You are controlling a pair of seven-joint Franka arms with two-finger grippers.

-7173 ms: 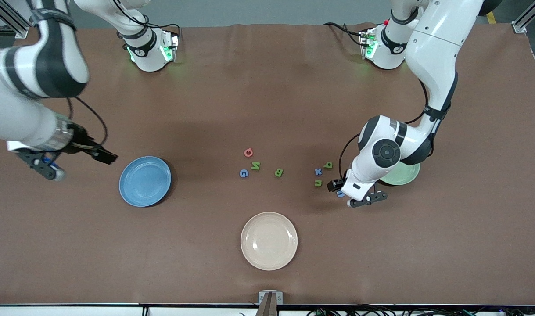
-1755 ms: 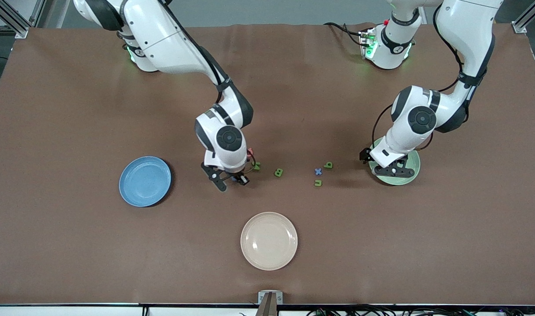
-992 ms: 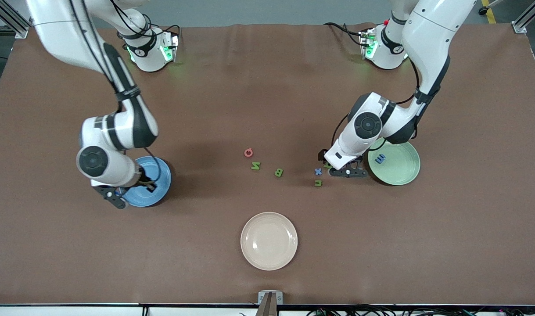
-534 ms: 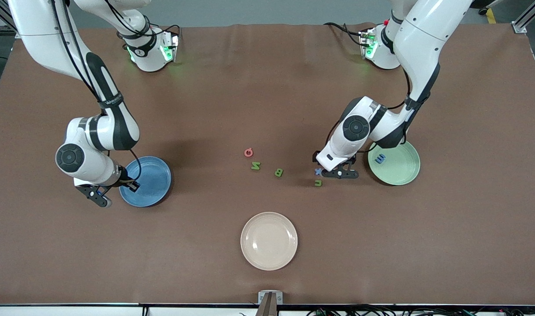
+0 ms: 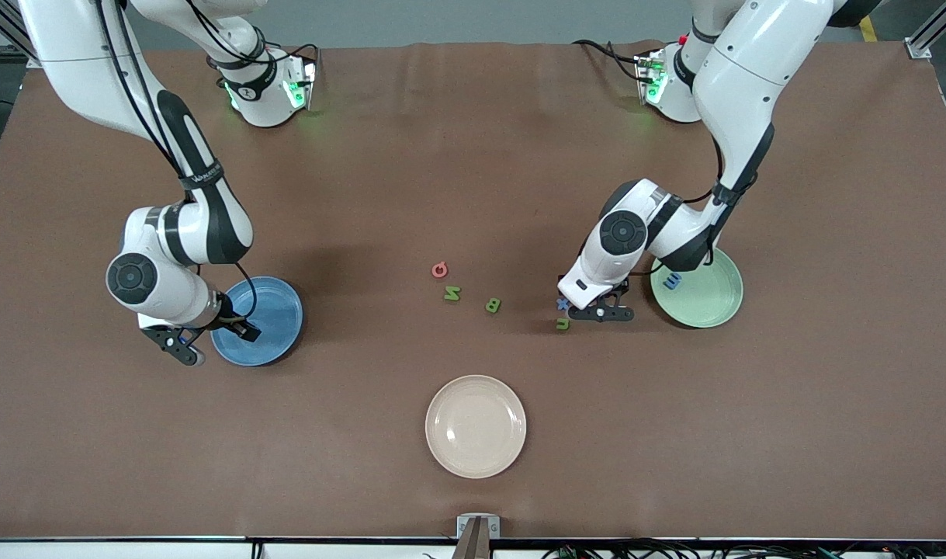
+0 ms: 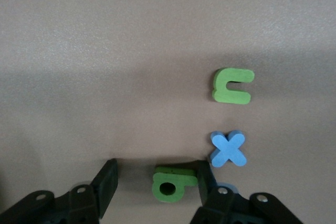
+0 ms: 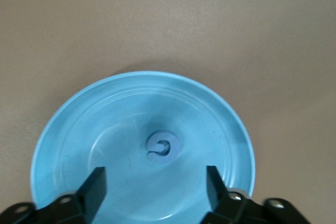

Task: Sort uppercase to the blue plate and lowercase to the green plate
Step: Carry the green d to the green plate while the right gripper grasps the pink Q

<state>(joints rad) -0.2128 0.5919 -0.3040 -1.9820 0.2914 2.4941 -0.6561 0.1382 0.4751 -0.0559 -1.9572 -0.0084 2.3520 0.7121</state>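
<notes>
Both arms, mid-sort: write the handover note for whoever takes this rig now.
Right gripper: open over the blue plate; the blue G lies in it.
Left gripper: open, low on the table, fingers either side of the green looped letter, not clamped.
Done: G on blue plate, blue m on green plate.
Left: pink Q, green N, green B to blue plate; blue x, green n, looped letter to green.

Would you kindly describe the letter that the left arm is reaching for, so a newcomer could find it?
Start at the green plate; beside it, toward the table's middle, lie three small letters. The left gripper straddles the green looped letter, jaws apart. Unlike the blue x and the green n, it has a closed ring.
</notes>
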